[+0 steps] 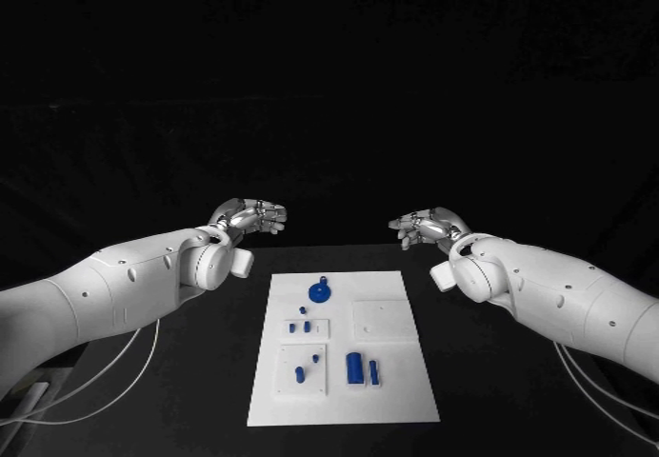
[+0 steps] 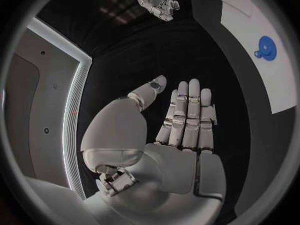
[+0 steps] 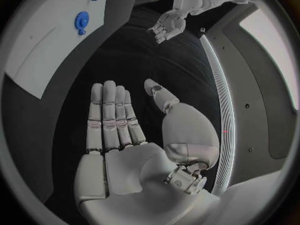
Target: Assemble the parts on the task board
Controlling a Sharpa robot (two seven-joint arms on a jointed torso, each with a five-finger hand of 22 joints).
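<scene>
Fingers on both hands lie straight, side by side, thumbs held off to the side, gripping nothing. From where I stand the left hand [image 1: 251, 218] hangs over the black table [image 1: 179, 381] at about eleven o'clock from the task board [image 1: 398, 405], and the right hand [image 1: 428, 227] at about one o'clock, both beyond the board's far edge and well apart from it. On the white board a round blue gear-like part [image 1: 320, 291] lies near the far end, small blue pegs [image 1: 304, 309] sit below it, and two upright blue pins [image 1: 354, 367] stand toward five o'clock beside a recessed square plate [image 1: 383, 320].
</scene>
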